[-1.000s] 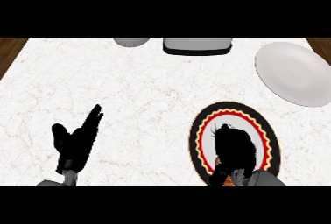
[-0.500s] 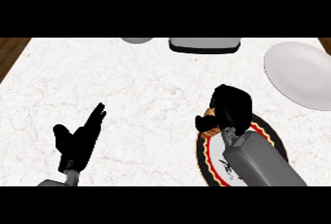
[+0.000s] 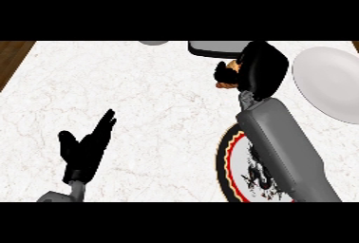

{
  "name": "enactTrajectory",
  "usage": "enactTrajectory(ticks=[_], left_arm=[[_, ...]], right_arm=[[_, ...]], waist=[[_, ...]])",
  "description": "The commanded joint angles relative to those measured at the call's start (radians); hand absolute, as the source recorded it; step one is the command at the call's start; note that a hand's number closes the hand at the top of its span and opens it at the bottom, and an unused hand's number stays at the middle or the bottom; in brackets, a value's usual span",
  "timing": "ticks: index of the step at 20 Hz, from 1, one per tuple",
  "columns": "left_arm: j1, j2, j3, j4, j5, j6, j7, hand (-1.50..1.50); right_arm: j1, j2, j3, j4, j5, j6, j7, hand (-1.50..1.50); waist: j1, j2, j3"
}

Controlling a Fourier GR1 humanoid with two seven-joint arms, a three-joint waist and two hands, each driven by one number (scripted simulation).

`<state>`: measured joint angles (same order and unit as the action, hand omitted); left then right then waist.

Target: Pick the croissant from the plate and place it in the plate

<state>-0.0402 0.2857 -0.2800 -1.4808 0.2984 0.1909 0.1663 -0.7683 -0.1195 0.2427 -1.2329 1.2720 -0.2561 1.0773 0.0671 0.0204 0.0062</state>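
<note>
My right hand point(image 3: 261, 69) is raised over the far part of the counter, fingers curled round the brown croissant point(image 3: 226, 76), of which only a bit shows at the hand's left side. The patterned plate point(image 3: 237, 166) with red, yellow and black rim lies below my right forearm, mostly hidden by it. A plain white plate point(image 3: 329, 83) lies to the right of the hand. My left hand point(image 3: 85, 149) rests open at the lower left, fingers up.
A grey rectangular object point(image 3: 214, 46) and a grey round object point(image 3: 154, 42) sit at the counter's far edge. The wooden floor point(image 3: 13, 57) shows past the counter's left edge.
My right hand has lifted the croissant off the patterned plate and carried it up and away, toward the far side near the white plate. The left hand has stayed still.
</note>
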Motion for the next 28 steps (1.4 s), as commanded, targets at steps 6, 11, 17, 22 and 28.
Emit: enactTrajectory(ticks=[6,11,17,22,28], left_arm=[[0.021,-0.018,0.005,0.037,0.005,0.004,0.006,0.0],[0.044,-0.023,-0.006,0.004,-0.004,0.016,0.032,0.0],[0.043,0.019,0.043,0.044,0.014,-0.036,0.013,0.0],[0.05,0.004,0.034,0.011,0.0,-0.028,0.024,0.0],[-0.014,-0.063,0.019,0.063,-0.03,0.01,0.017,0.0]], right_arm=[[-0.035,0.045,-0.232,0.128,0.168,-0.435,0.122,1.5],[0.0,0.021,-0.349,0.2,0.18,-0.621,0.01,1.5],[-0.008,-0.113,-0.491,0.376,0.168,-0.743,-0.074,1.5],[-0.019,-0.202,-0.562,0.534,0.03,-0.849,-0.231,1.5],[-0.023,-0.346,-0.611,0.637,-0.227,-0.854,-0.493,1.5]], waist=[[-0.03,0.0,-0.005],[-0.039,-0.008,-0.005],[-0.038,-0.005,-0.005],[-0.031,-0.007,-0.004],[-0.033,0.0,-0.001]])
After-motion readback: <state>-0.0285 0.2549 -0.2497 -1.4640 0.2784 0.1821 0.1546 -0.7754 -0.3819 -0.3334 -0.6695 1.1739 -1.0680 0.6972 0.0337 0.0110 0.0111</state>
